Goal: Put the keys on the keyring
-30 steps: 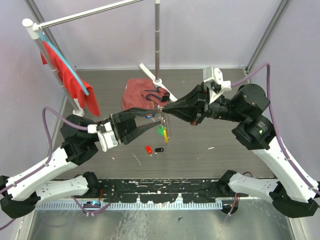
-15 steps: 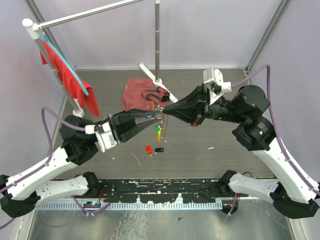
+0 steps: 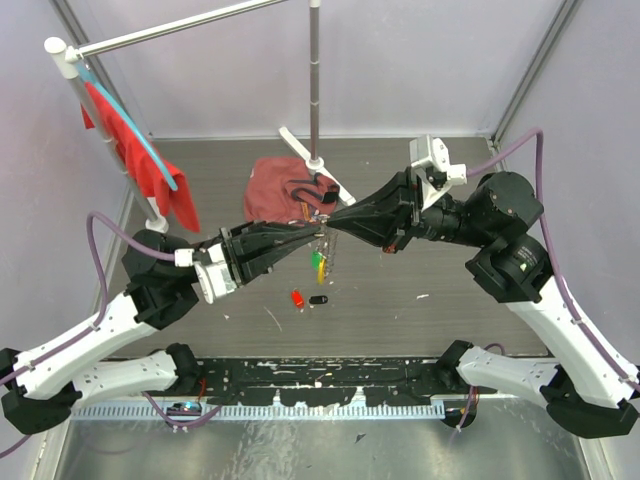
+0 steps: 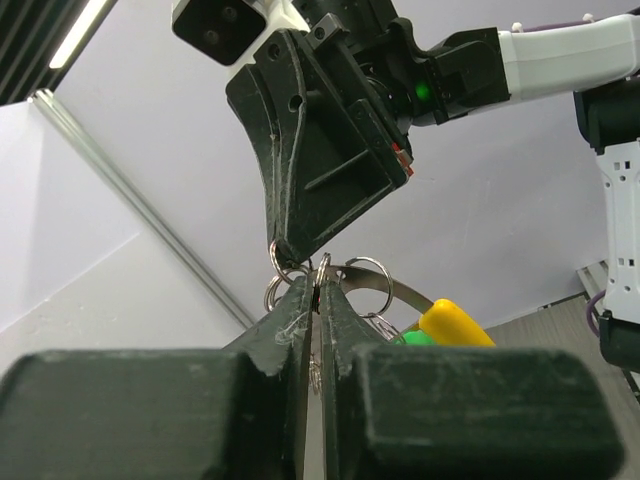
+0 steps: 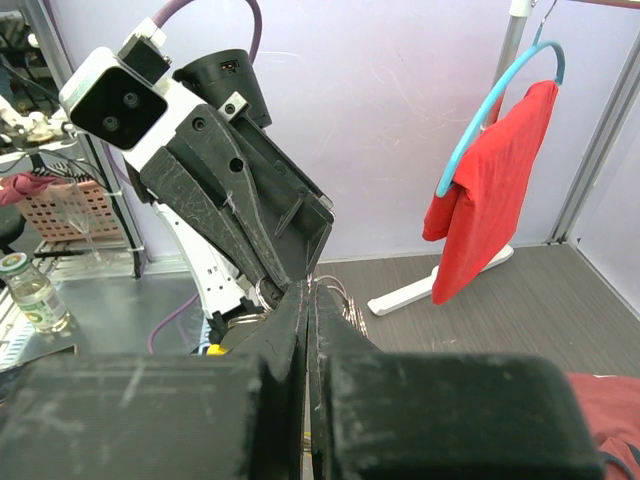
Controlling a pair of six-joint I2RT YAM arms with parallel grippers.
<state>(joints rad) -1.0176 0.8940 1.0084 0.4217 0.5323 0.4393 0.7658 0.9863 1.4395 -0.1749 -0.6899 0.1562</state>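
Got a dark grey wood-grain table [image 3: 450, 270] underneath, properly visible from the top camera and the right wrist. Both views show the crumpled maroon cloth [image 3: 280, 190] at the back and the white-footed metal pole stand [image 3: 315, 90] behind it. Can spot the red shirt on a blue hanger [image 3: 140, 160] at the left rail from above and from the right wrist, not from the left wrist.

Seeing the left gripper [image 3: 314, 237] and right gripper [image 3: 326, 220] meet tip to tip in mid-air over the table's middle. Going by the left wrist view, calling the right one clamped fully together with silver loops caught at its very tip. Calling the left one squeezed to a sliver, nipping a thin edge-on wire.

Below the tips, seeing green and yellow capped keys [image 3: 318, 262] dangle clear of the table. Finding the thin silvery coiled-wire keyring [image 3: 326, 245] right between both tips, just a glint from above.

Also catching a little red bit [image 3: 297, 298] and a little black bit [image 3: 318, 299] lying on the table, top view only.
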